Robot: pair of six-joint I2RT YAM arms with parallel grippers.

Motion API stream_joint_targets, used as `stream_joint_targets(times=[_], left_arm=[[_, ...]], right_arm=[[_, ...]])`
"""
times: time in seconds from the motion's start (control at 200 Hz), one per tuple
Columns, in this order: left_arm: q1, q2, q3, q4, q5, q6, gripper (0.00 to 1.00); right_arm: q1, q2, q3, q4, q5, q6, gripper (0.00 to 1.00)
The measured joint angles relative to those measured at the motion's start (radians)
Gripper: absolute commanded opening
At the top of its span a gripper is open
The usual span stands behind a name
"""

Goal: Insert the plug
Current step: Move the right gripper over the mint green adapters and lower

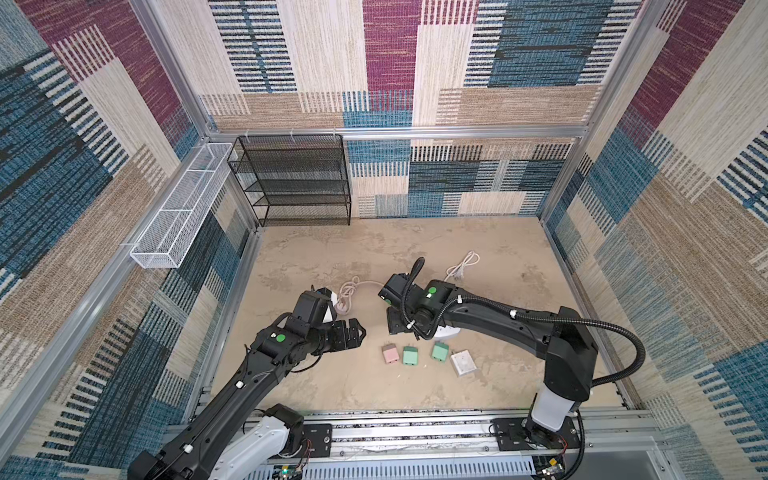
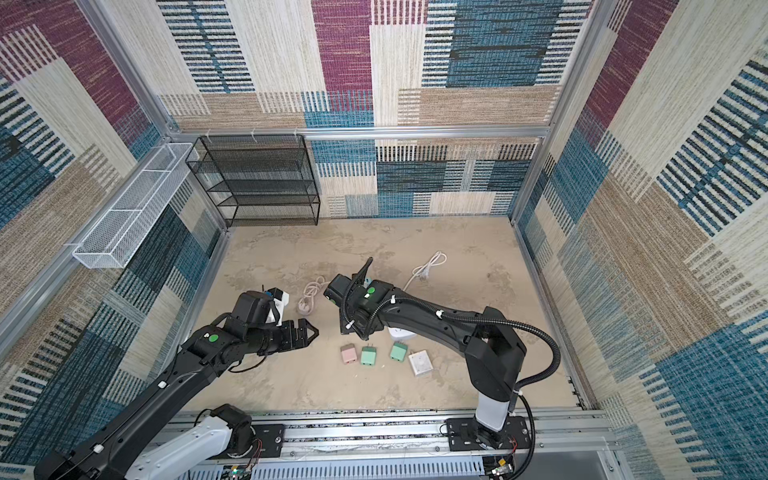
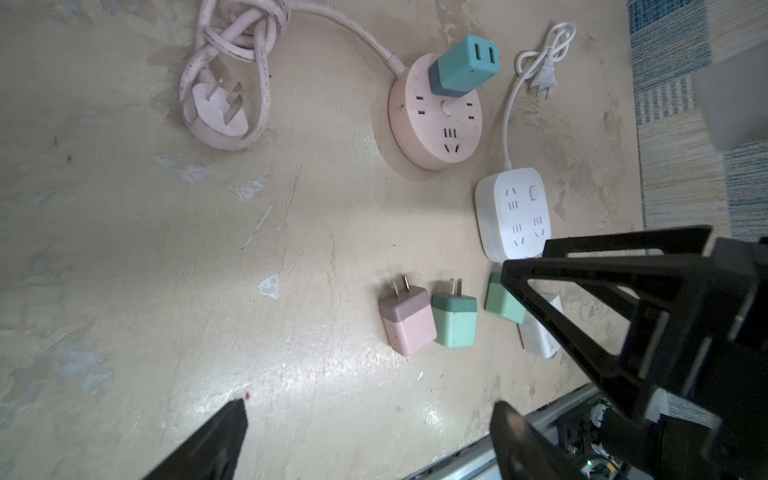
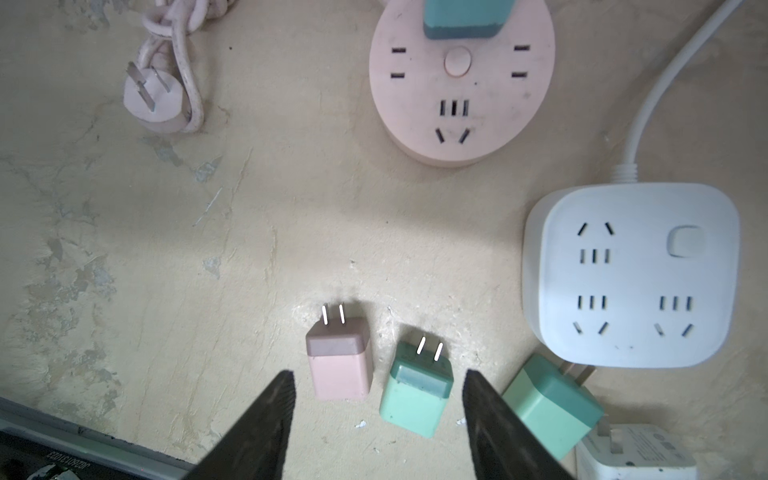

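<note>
Tan, scuffed floor point(image 1: 332, 249) inside carpet-clad walls is my whole bench. Two strips lie face up on it, I judge so that prongs can go straight down: the round pink strip point(image 4: 457, 137) and, just beside it, the square white strip point(image 4: 631, 274). Each has its one cord, the pink cord point(image 3: 232, 37) knotted in a bundle and the white cord point(image 3: 509, 124) looped, with both cord ends lying free on the floor. Plugs come to five. The teal plug point(image 3: 461, 66) stands seated in the pink strip. Four lie loose on their sides in a row on the near side of the strips, prongs towards the sockets, which leaves their flat flanks free for me. They are the pink plug point(image 4: 338, 361), a green plug point(image 4: 415, 390) just beside it, a second green plug point(image 4: 548, 411) tilted with its prongs at the white strip's edge, and a white plug point(image 4: 636, 453) just beside that. My right pincer point(image 4: 378, 376) hangs above the pink and green pair, jaws roughly half apart and empty; which of the two it will take I cannot tell. My left pincer point(image 3: 370, 411) hovers off to the side, jaws wide and empty, well placed, I think, to steady a strip. One black shelf point(image 1: 291, 178) stands at the back and one white basket point(image 1: 178, 212) hangs on the side wall.
</note>
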Motion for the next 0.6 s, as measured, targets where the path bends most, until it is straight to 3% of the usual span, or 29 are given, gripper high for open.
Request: stream_joint_targets(times=[0.596], left_arm=[[-0.062, -0.077, -0.092, 0.037, -0.013, -0.093, 0.96]], right_arm=[[0.012, -0.043, -0.216, 0.084, -0.095, 0.100, 0.62]])
